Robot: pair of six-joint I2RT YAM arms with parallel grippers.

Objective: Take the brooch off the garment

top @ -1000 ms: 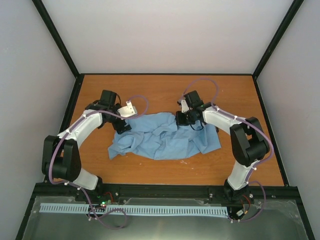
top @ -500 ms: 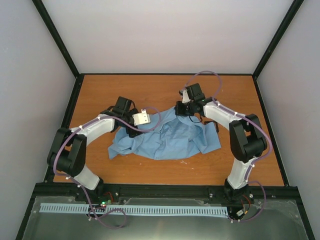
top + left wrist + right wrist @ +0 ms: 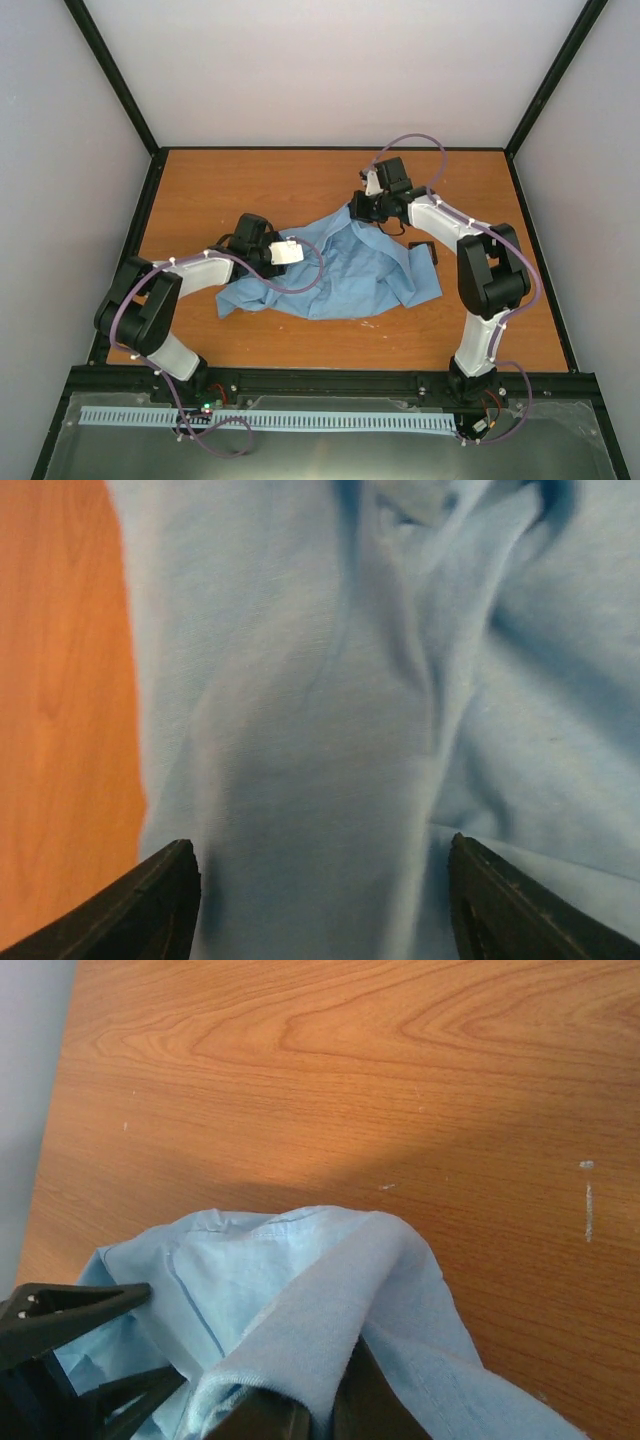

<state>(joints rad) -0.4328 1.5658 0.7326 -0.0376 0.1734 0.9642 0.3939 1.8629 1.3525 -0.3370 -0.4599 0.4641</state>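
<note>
**Soft Cloth on Smooth Wood**

The shirt [image 3: 345, 270] is thin, soft, light blue cloth. It is not shiny and it is full of wrinkles, with stitched seams along its edge. The tabletop [image 3: 250, 180] is orange-brown wood with wavy grain lines. It is smooth and a bit shiny, with a few small pale scratches. The fingers [image 3: 500, 910] of the left gripper [image 3: 320, 910] look like dark, dull plastic.

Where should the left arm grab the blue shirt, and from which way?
Probably pinch the raised fold of the shirt from above at a slant. It stands up off the flat cloth and lies between the left gripper's open jaws, so they could close across it.
</note>
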